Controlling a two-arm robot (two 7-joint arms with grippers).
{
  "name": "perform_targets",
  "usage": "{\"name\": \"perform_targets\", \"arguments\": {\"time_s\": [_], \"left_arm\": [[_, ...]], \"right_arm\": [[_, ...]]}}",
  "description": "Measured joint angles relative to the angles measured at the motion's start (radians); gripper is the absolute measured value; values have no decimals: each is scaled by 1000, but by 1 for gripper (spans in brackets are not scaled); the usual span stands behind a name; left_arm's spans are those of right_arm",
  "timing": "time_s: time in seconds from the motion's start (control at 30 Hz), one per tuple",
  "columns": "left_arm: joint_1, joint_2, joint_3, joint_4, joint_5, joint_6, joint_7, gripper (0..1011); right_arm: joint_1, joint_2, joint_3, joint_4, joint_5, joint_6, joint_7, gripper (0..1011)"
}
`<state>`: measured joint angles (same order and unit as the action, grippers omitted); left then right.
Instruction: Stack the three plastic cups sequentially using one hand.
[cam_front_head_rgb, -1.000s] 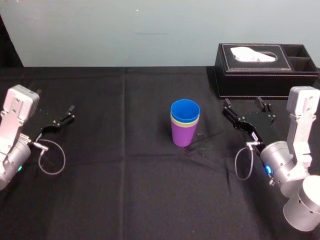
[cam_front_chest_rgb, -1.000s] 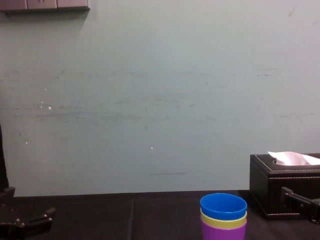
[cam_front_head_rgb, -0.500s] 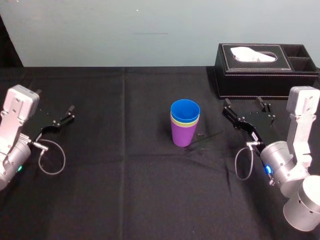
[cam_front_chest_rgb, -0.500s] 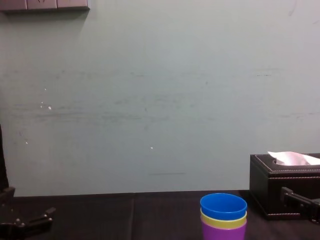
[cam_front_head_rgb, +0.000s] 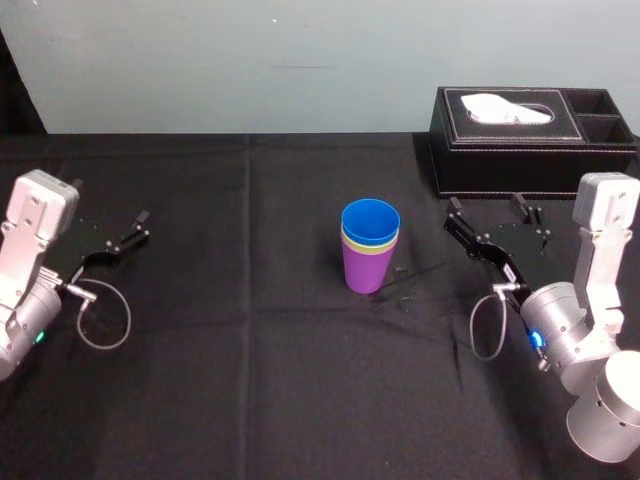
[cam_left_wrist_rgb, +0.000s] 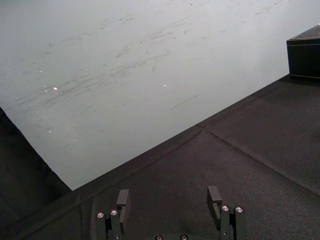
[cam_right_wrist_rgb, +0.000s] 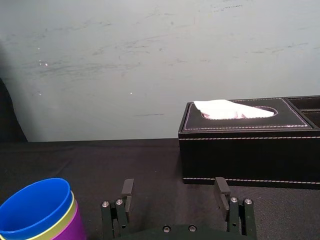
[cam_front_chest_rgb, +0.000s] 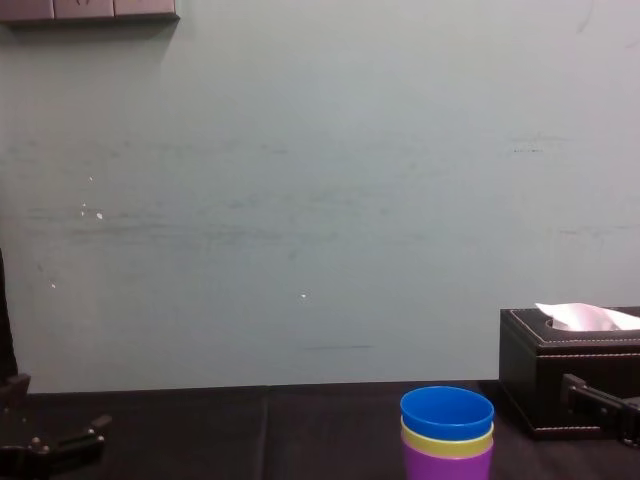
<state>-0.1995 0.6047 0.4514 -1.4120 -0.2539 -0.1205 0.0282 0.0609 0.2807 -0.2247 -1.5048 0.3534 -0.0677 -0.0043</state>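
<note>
Centrally on the black tablecloth (cam_front_head_rgb: 250, 380), the three cups stand nested upright: the purple cup (cam_front_head_rgb: 364, 275) at the bottom, the yellow-green cup (cam_front_chest_rgb: 447, 443) inside it, the blue cup (cam_front_head_rgb: 370, 219) on top. To the right of the stack and apart from it is the right gripper (cam_right_wrist_rgb: 173, 189), jaws released and empty, just nearer than the black tissue box (cam_front_head_rgb: 520, 150). The left gripper (cam_left_wrist_rgb: 168, 199) is parked well to the left, jaws likewise spread, holding nothing.

wall (cam_front_chest_rgb: 320, 200) pale green, scuffed, is standing well beyond both jaws | desk (cam_front_head_rgb: 250, 380) is lying under creased black cloth beneath the jaws | dark panel (cam_front_head_rgb: 18, 90) is edging the wall beyond the left jaws
</note>
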Motion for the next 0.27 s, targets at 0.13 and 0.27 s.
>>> {"name": "perform_targets", "arguments": {"time_s": [0.13, 0.27], "left_arm": [[0, 0, 0, 0, 0, 0, 0, 1011], [0, 0, 0, 0, 0, 0, 0, 1011]], "right_arm": [[0, 0, 0, 0, 0, 0, 0, 1003], [0, 0, 0, 0, 0, 0, 0, 1003]]}}
